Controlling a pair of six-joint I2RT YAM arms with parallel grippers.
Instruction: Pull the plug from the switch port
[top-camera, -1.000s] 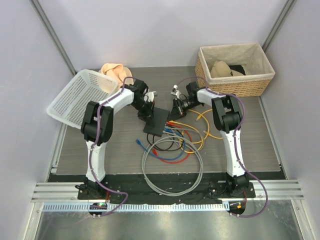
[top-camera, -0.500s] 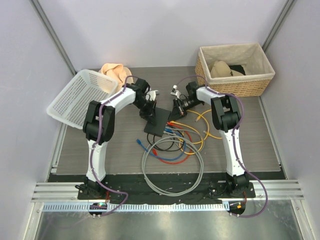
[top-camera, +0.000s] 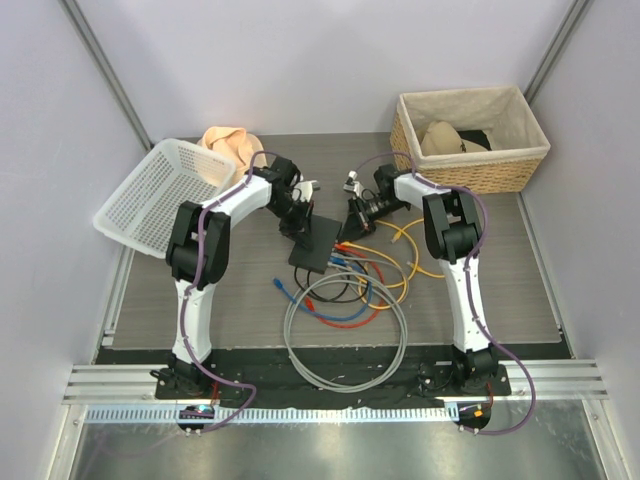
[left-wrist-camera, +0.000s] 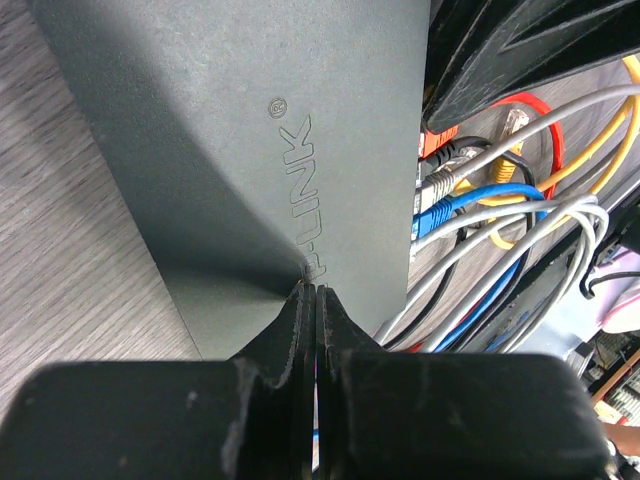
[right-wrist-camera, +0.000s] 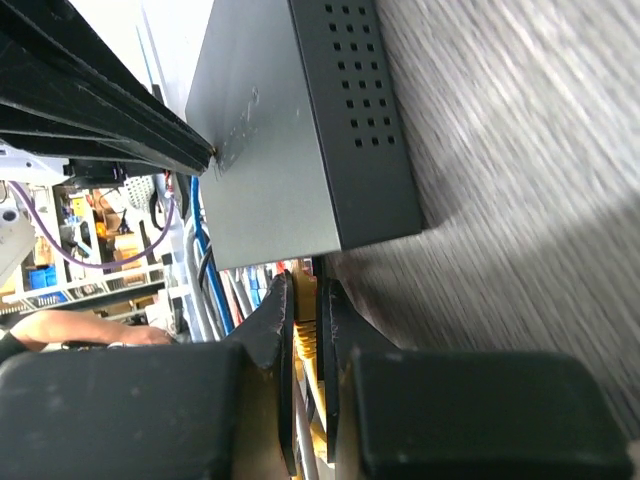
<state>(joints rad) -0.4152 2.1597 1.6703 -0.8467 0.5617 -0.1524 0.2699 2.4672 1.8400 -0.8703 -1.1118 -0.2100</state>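
The switch (top-camera: 313, 245) is a flat matte-black box lying mid-table, with several coloured cables plugged into its right edge. My left gripper (top-camera: 300, 226) is shut with nothing in it. Its tips (left-wrist-camera: 312, 290) press down on the switch's top (left-wrist-camera: 250, 130) near the embossed logo. My right gripper (top-camera: 351, 222) sits at the switch's far right corner. In the right wrist view it (right-wrist-camera: 305, 292) is shut on a yellow plug (right-wrist-camera: 306, 322) right at the switch's port edge (right-wrist-camera: 290, 150). Blue and grey plugs (left-wrist-camera: 440, 195) sit in neighbouring ports.
Loose cables spread right of the switch: yellow (top-camera: 405, 240), red and blue (top-camera: 345, 300). A coil of grey cable (top-camera: 345, 345) lies in front. A wicker basket (top-camera: 470, 135) stands back right. A white plastic basket (top-camera: 155, 190) leans at the left, with a tan cloth (top-camera: 228, 142) behind.
My left gripper has shifted slightly rightwards over the switch. The right gripper has edged a little too, still closed on the yellow plug. The switch has barely moved.
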